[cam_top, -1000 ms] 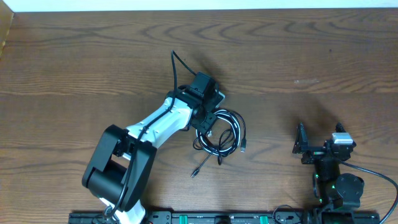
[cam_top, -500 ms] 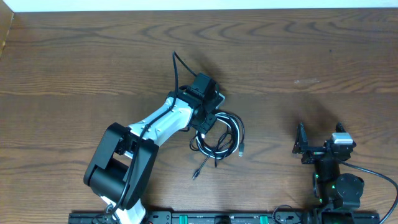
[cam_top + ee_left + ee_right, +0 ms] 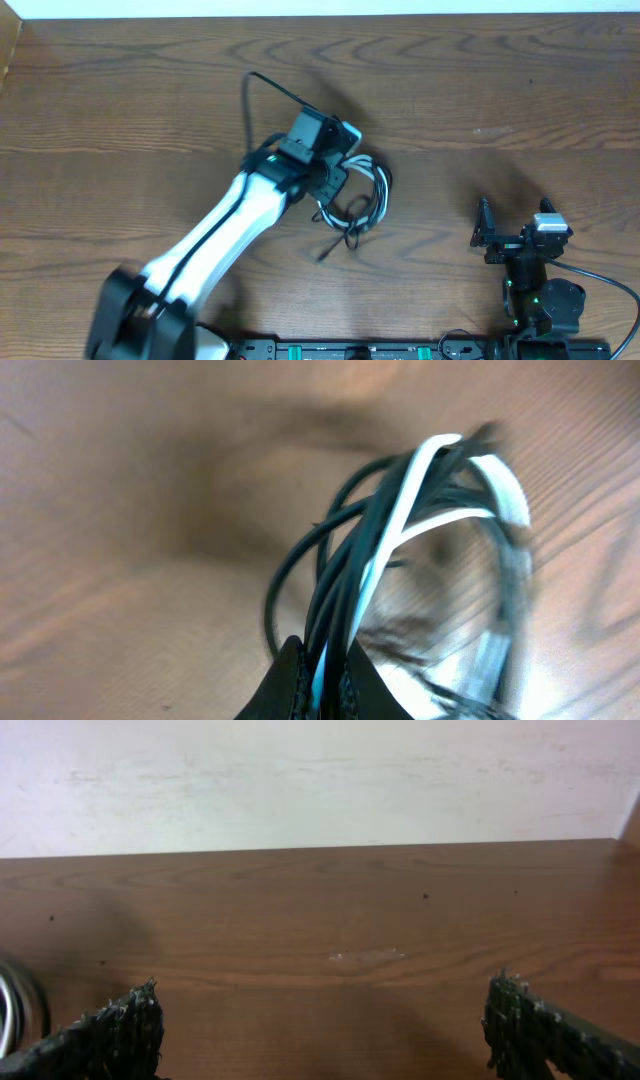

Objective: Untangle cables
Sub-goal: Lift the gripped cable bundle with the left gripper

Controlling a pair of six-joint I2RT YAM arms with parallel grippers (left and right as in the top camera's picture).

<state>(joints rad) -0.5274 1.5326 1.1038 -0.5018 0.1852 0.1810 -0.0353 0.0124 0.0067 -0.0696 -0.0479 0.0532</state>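
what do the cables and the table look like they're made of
The cables: thin flexible cords with a smooth plastic or rubber jacket, mostly black, one white; they bend in tight loops and show a slight sheen. The table: brown wood grain with a low-gloss finish; the streaky grain pattern shows it, though solid wood, veneer or printed laminate cannot be told apart.

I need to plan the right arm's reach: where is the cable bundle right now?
In the overhead view the cables are bunched near the middle of the table, pinched on their left side by the left gripper, well left of the right arm.
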